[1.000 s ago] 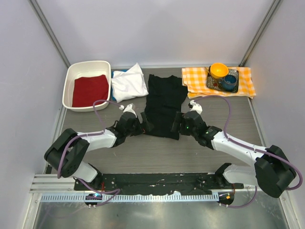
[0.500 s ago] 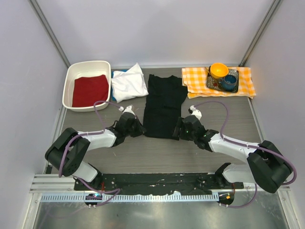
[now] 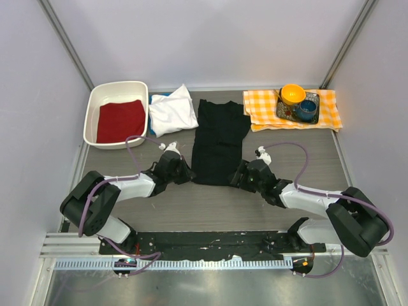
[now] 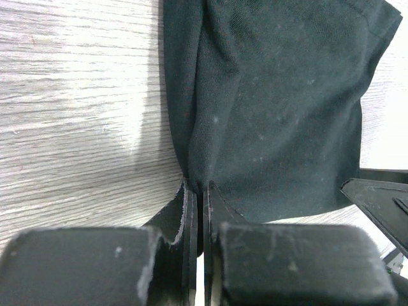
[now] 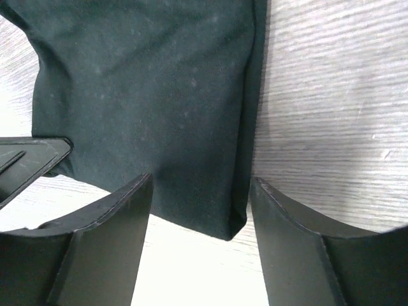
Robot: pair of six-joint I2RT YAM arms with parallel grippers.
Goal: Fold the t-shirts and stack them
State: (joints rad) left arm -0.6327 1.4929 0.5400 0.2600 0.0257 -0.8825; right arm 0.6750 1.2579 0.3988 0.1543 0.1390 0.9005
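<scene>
The black t-shirt (image 3: 220,141) lies at mid-frame on the worktop (image 3: 204,207). The left hand (image 4: 197,194) is clenched on the shirt's lower left corner. The right hand (image 5: 201,191) stands spread astride the lower right corner, apparently not gripping it.

the black t-shirt (image 3: 220,137) lies flat in the middle, folded lengthwise into a long narrow strip, wider at its far end, with its hem toward the near side. at the near left corner a ridge of its cloth is pinched in the left gripper (image 4: 196,191). the white t-shirt (image 3: 172,111) is a rumpled bundle just beside its far left end. a sliver of the blue t-shirt (image 3: 155,97) shows at the white one's far left edge.
</scene>
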